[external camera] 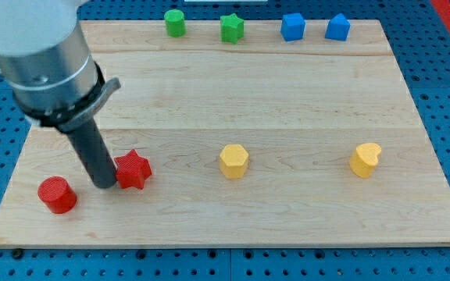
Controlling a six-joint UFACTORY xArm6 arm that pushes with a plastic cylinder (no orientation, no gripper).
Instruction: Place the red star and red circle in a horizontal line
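no readable text, no labels, no brands, no numbers, no signs anywhere in view

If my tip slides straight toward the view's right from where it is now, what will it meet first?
My tip would meet the red star first; it already sits right beside it, apparently touching. Farther right along that line stands the yellow hexagon block.
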